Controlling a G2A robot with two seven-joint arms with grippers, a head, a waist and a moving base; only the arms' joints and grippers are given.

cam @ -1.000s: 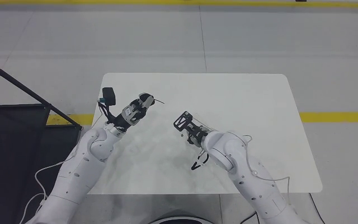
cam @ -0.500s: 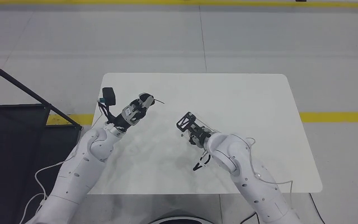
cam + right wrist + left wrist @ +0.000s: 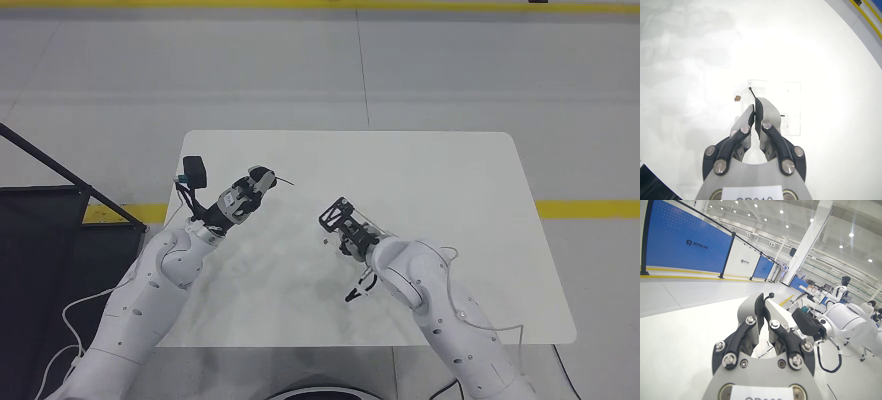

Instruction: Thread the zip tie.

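Well, the zip tie (image 3: 769, 295) is up in the air over the left part of the white table (image 3: 450, 200). It is thin and black. Its little square head pokes out past the tips of the left gripper (image 3: 763, 306). The two black pads are squeezed tight on it, and the thin tail hangs out underneath, behind the fingers. The left gripper is lifted off the table and points across it, away from the robot.

Near the middle of the table is the right gripper (image 3: 755, 103), well apart from the left one. It points down at the table. Its pads are pressed together too, but they hold nothing; a second tie (image 3: 752, 92) lies on the table below them. That one's head shows past the tips, and its pointy end peeks out from behind one finger.

Under the right gripper a clear flat plate (image 3: 791, 106) lies on the table. Just beside the plate sits a tiny brown crumb (image 3: 738, 98).

On the floor past the table runs a yellow line (image 3: 590, 208), and a black screen (image 3: 40, 260) stands off to the left.
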